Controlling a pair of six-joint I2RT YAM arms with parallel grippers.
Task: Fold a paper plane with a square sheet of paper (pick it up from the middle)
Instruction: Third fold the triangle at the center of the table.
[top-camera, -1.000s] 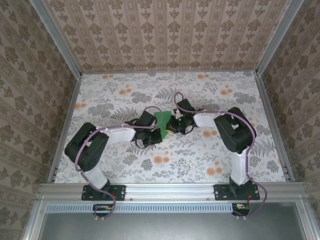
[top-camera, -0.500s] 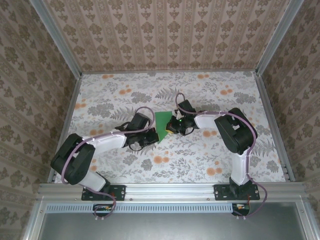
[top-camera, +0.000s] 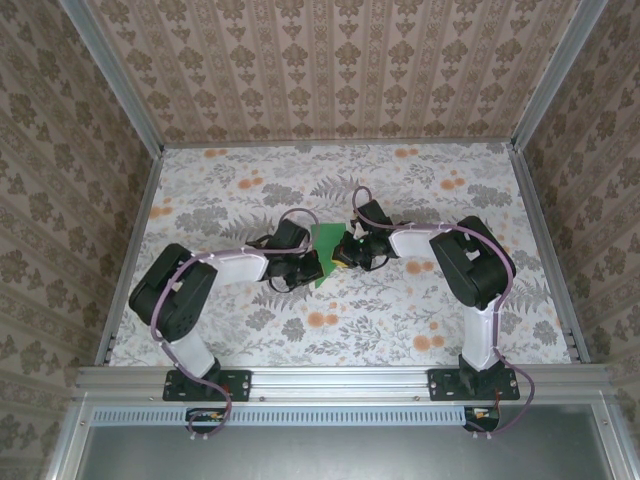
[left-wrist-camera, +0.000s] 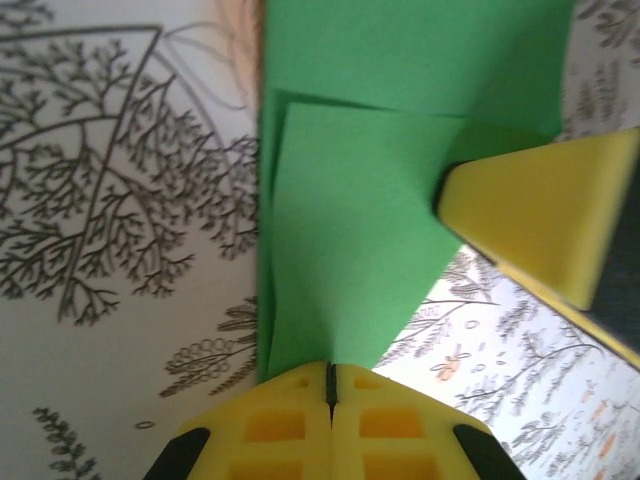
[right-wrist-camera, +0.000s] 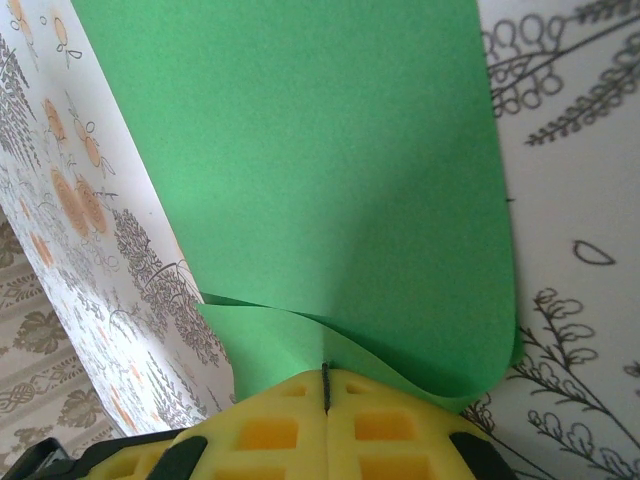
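Observation:
The square sheet of paper (top-camera: 324, 248) is bright green and lies creased between both grippers on the middle of the table. In the left wrist view the paper (left-wrist-camera: 380, 200) shows two overlapping layers, and my left gripper (left-wrist-camera: 331, 375) is shut on its lower edge. One yellow finger of the right gripper (left-wrist-camera: 545, 215) presses on the paper from the right. In the right wrist view the paper (right-wrist-camera: 320, 170) curls over in a fold, and my right gripper (right-wrist-camera: 326, 375) is shut on that folded edge. From above, the left gripper (top-camera: 306, 266) and right gripper (top-camera: 343, 253) nearly meet.
A floral tablecloth (top-camera: 400, 320) covers the table. Patterned walls (top-camera: 340, 70) with metal rails close in the back and both sides. Both elbows rise above the table, the left (top-camera: 175, 290) and the right (top-camera: 470, 260).
The left arm swung out low to the left, then came back up toward the paper. The green sheet looks about as wide from above as before. The right arm has hardly moved.

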